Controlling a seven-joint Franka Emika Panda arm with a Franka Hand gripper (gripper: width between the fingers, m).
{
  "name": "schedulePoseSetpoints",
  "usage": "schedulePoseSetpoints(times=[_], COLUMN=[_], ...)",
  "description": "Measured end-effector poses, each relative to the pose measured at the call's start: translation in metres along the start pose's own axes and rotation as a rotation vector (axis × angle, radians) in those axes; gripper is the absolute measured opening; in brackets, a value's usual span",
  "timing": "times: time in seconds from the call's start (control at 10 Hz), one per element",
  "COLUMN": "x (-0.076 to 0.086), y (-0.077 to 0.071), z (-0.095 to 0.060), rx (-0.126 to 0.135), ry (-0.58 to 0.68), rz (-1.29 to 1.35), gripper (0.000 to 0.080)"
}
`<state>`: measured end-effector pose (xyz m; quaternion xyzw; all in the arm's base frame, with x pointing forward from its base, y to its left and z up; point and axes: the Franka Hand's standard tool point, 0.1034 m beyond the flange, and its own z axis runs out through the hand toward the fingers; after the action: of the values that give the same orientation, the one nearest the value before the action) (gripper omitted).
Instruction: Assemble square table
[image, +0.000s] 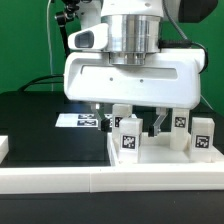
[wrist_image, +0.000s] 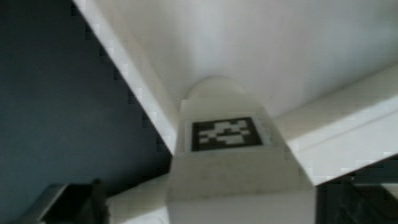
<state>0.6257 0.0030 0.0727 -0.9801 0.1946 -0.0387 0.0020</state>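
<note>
In the exterior view, the gripper (image: 126, 116) hangs low over the black work surface (image: 35, 115). Its body hides little of the tabletop (image: 165, 155), where tagged legs (image: 128, 135) stand. The marker board (image: 78, 121) lies behind, before a green backdrop (image: 30, 40).

The wrist view is blurred: one tagged leg (wrist_image: 222, 135) fills it. The jaws pinch nothing.

Exterior view faces the arm head-on from low and near, across the worktop (image: 30, 105). Wrist view looks down, close on a tagged leg (wrist_image: 222, 140), seen in both.
</note>
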Motion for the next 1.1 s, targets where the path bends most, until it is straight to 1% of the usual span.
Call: schedulePoseSetpoints(times=[0.2,0.5,0.8,1.0,1.1], x=[0.0004,0.0018,0.0019,0.0018,0.0018], y=[0.0009,0.0054,0.0059,0.006,0.0061], z=[0.0,0.0,0.0002,0.0003,0.0004], rx=[-0.002,-0.032,-0.032,-0.032,-0.031], ry=[0.0,0.0,0.0,0.0,0.001], rz=[-0.103,-0.348,-0.314,-0.307,-0.221], gripper=[0.0649,0.0649,0.0636,0.0288,0.0289])
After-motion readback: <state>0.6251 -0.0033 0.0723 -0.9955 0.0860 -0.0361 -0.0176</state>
